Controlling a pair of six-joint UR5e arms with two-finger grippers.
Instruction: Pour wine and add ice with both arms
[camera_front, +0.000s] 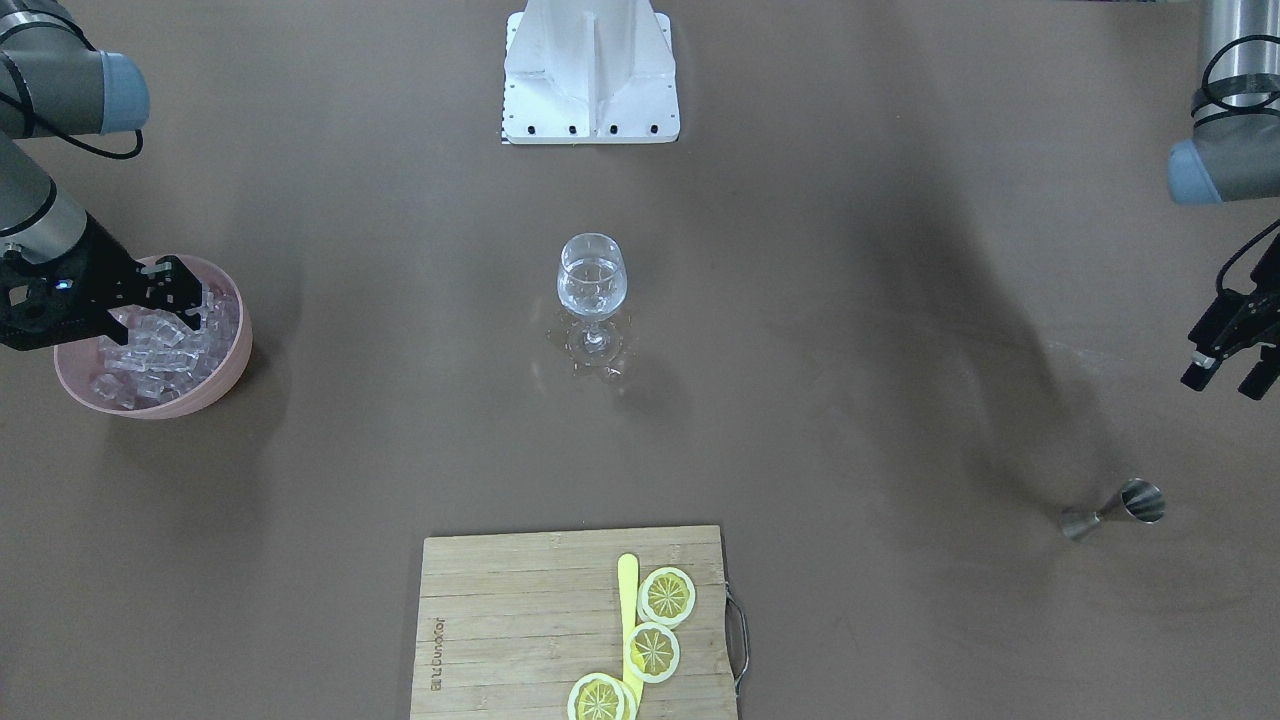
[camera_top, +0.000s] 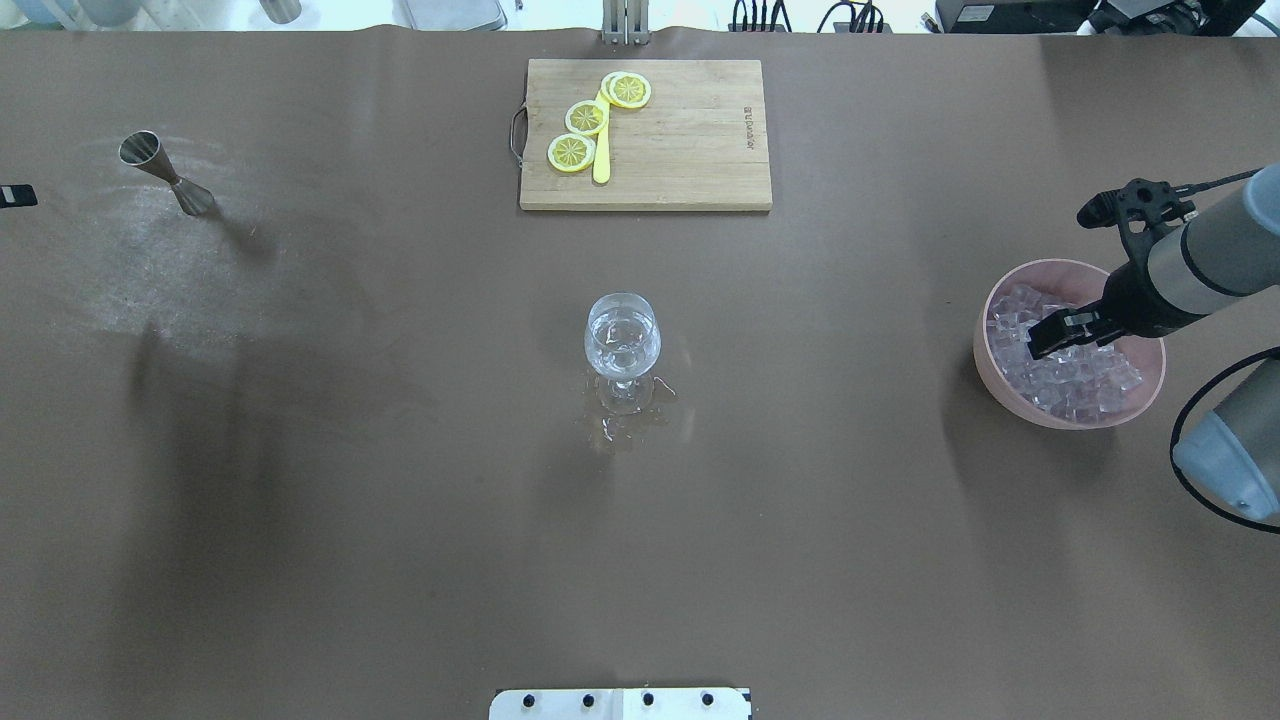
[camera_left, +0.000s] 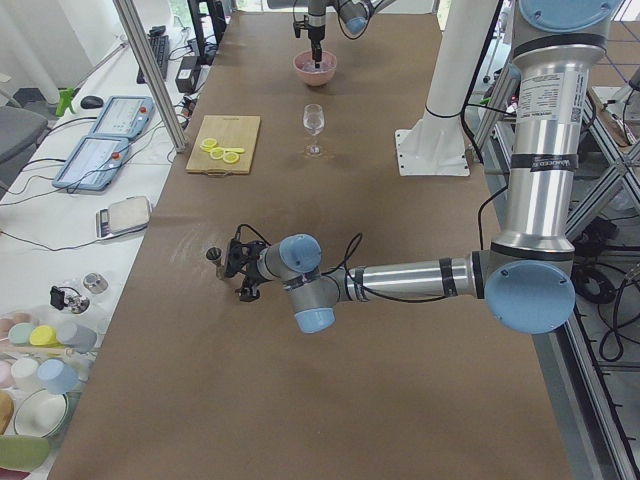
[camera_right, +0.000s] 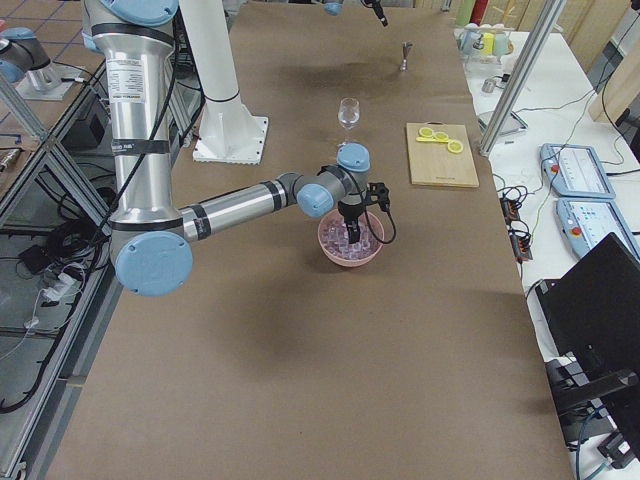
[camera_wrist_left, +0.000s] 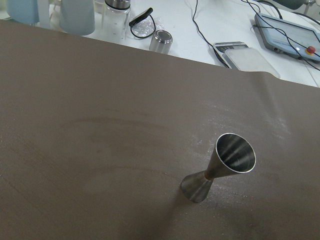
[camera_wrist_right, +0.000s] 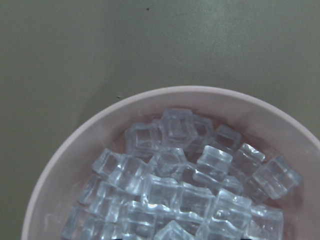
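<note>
The ice (camera_wrist_right: 190, 195) is a heap of clear cubes in a pink bowl (camera_top: 992, 365) at the table's right end; it also shows in the front view (camera_front: 160, 355). My right gripper (camera_top: 1048, 335) reaches down into the bowl with its fingers wide apart among the cubes, and nothing shows held. A wine glass (camera_top: 622, 338) with clear liquid stands mid-table, wet spots around its foot. My left gripper (camera_front: 1228, 378) is open and empty, hovering near a steel jigger (camera_wrist_left: 222, 170) that stands upright at the left end (camera_top: 165, 170).
A wooden cutting board (camera_top: 690, 140) at the far edge carries lemon slices (camera_top: 585, 118) and a yellow knife (camera_top: 601, 160). The white base block (camera_front: 590, 70) sits at the robot's side. Bottles and devices lie beyond the table edge (camera_wrist_left: 160, 40).
</note>
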